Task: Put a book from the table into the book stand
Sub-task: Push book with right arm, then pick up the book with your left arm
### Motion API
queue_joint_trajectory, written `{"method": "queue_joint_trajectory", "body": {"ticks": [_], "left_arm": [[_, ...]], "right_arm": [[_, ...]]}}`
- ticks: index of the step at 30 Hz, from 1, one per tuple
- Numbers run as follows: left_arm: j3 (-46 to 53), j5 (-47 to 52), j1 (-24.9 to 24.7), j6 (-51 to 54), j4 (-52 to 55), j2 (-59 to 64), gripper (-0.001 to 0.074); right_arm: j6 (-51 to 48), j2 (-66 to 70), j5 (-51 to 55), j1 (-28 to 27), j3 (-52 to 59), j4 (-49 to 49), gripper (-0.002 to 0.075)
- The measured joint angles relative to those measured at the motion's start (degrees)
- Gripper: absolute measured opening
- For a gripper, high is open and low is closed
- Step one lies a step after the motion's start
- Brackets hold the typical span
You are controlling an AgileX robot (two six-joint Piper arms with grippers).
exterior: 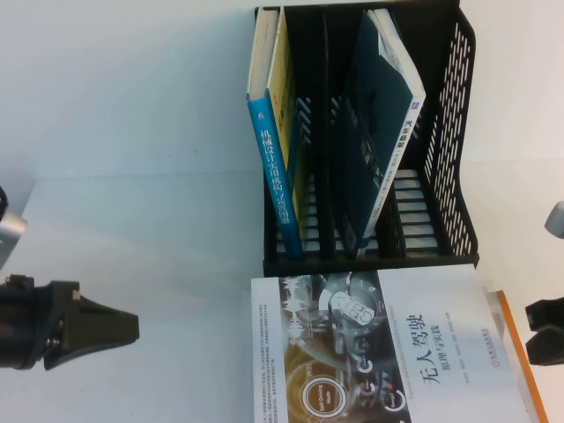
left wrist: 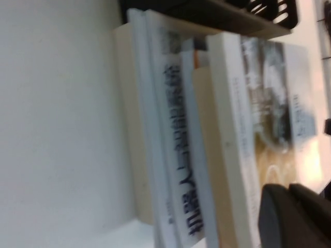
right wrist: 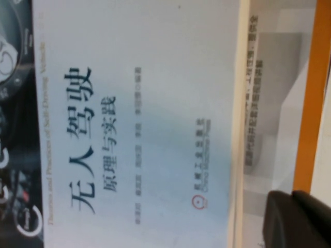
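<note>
Left gripper [exterior: 123,329], fingers closed and empty, well above the table [exterior: 132,176], the books [exterior: 379,344] lying flat between it and the right gripper [exterior: 539,339], aperture indeterminate; book stand [exterior: 458,132] beyond.

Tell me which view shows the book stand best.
High view: the whole book stand shows, slots and perforated wall. Left wrist catches only a dark corner; right wrist shows none. Left gripper and right gripper sit nearer, at opposite edges.

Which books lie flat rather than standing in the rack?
The white-covered book on the table and those under it; the others stand in the book stand.
</note>
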Motion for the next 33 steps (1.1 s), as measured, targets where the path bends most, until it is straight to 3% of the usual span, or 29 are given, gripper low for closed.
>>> {"method": "queue_joint_trajectory", "body": {"ticks": [7, 11, 18, 21, 33], "left_arm": [[0.0, -3.2, -1.3, -6.5, 3.7, 0.0, 0.0041], [0.0, -4.8, -1.5, -9.9, 5.2, 0.0, 0.0141], [0.0, -7.4, -1.5, -14.6, 6.6, 0.0, 0.0393], [0.0, -7.1, -1.5, -14.7, 5.6, 0.0, 0.0459], [0.0, 0.4, -5.9, -7.0, -2.8, 11.7, 0.0489]], "right_arm": [[-2.7, 4.8, -1.4, 0.2, -0.1, 4.4, -0.0004], [-5.4, 6.4, -1.6, 0.2, -0.1, 8.8, -0.0004], [-7.4, 7.0, -1.8, 1.2, -0.2, 12.2, -0.0004], [-7.5, 7.0, -1.8, 2.4, -0.2, 13.0, -0.0004], [-7.5, 7.1, -2.7, 4.8, -0.2, 13.8, -0.0004]]}}
